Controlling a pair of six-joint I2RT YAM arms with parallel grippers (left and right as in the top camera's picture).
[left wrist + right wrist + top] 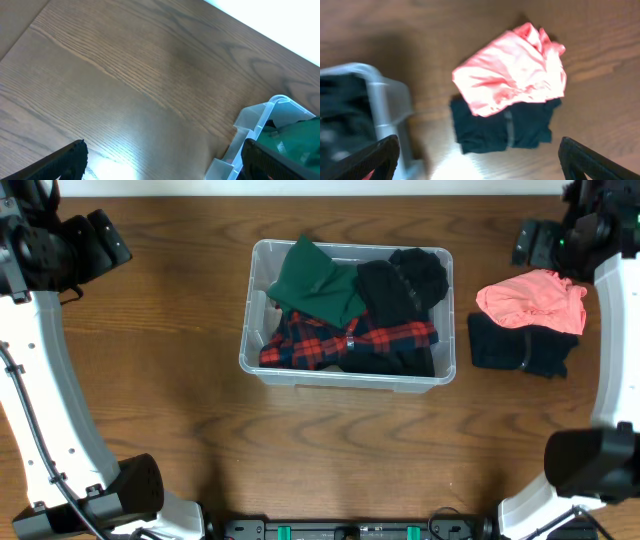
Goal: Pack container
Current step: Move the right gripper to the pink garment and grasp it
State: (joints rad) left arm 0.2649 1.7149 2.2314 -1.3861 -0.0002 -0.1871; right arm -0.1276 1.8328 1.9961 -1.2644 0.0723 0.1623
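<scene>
The clear plastic container [258, 365] stands mid-table, holding a green garment [318, 280], a red-and-black plaid shirt [340, 340] and black clothes [405, 280]. Its corner shows in the left wrist view [255, 127] and its edge in the right wrist view [385, 100]. A pink garment [530, 300] lies on a dark garment [520, 348] right of the container; both show in the right wrist view [512, 75] [500, 130]. My left gripper [160, 160] is open and empty, up over the far left. My right gripper [480, 160] is open and empty, above the pink and dark garments.
The wooden table [150, 400] has bare surface left of and in front of the container. The white arm links run along the left [50, 400] and right [615, 350] edges.
</scene>
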